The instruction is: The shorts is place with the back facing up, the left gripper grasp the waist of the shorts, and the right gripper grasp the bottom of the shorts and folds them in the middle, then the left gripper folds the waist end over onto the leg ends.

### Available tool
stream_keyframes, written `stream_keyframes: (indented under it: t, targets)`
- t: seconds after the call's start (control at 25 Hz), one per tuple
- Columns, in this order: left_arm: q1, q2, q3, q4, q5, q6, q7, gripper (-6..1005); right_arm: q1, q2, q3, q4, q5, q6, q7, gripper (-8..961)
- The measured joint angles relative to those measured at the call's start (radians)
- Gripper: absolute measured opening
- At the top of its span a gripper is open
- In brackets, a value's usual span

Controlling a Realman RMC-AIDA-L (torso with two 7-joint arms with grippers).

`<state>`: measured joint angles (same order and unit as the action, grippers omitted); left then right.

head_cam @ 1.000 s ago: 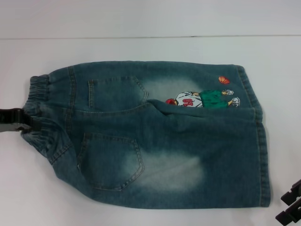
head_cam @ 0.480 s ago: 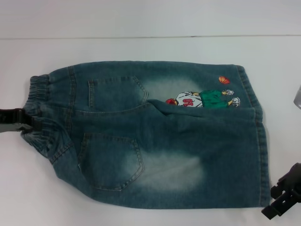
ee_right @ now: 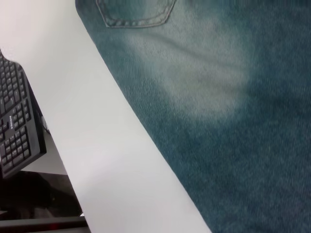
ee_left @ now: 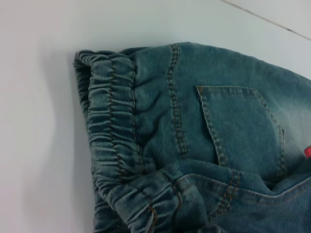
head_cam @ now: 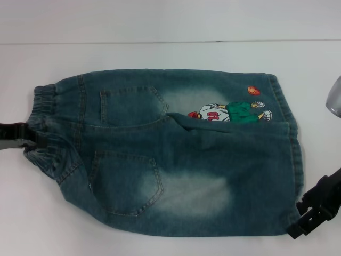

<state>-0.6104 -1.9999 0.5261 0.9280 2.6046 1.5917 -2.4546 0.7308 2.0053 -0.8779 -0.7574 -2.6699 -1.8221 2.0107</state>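
Note:
Blue denim shorts (head_cam: 186, 160) lie flat on the white table (head_cam: 160, 53), back pockets up. The elastic waist (head_cam: 45, 122) is at the left and the leg hems (head_cam: 295, 154) at the right. A cartoon print (head_cam: 229, 112) shows on the far leg. My left gripper (head_cam: 33, 140) is shut on the bunched waistband, whose gathers (ee_left: 112, 141) show in the left wrist view. At the near right hem corner my right gripper (head_cam: 301, 224) is open and touches the cloth. The right wrist view shows the near leg's denim (ee_right: 218, 97) close up.
A black keyboard (ee_right: 17, 121) sits below the table's near edge in the right wrist view. A grey rounded object (head_cam: 334, 96) shows at the right border of the head view. Bare white table surrounds the shorts.
My right gripper has moved up and left from the lower right corner of the view to the near hem corner. The left gripper and waist have not moved.

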Motion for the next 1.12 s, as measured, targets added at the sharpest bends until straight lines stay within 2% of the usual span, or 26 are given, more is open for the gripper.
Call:
stream_keyframes:
  t: [0.28, 0.36, 0.6, 0.76, 1.12]
  targets:
    - [0.0, 0.0, 0.0, 0.0, 0.0, -0.005, 0.002, 33, 0.019, 0.016, -0.009, -0.002, 0.001, 0.008, -0.027, 765]
    - [0.0, 0.001, 0.0, 0.0, 0.0, -0.005, 0.002, 33, 0.024, 0.017, -0.009, -0.002, 0.001, 0.01, -0.027, 540]
    - [0.002, 0.001, 0.0, 0.0, 0.0, -0.005, 0.002, 33, 0.032, 0.018, -0.011, 0.004, -0.007, 0.022, -0.02, 328]
    - [0.003, 0.0, 0.0, 0.0, 0.0, -0.005, 0.002, 32, 0.03, 0.025, -0.012, 0.006, -0.008, 0.035, -0.025, 244]
    - [0.005, -0.002, -0.002, 0.0, 0.0, -0.004, -0.001, 32, 0.021, 0.026, 0.016, 0.007, -0.002, 0.04, -0.046, 61]
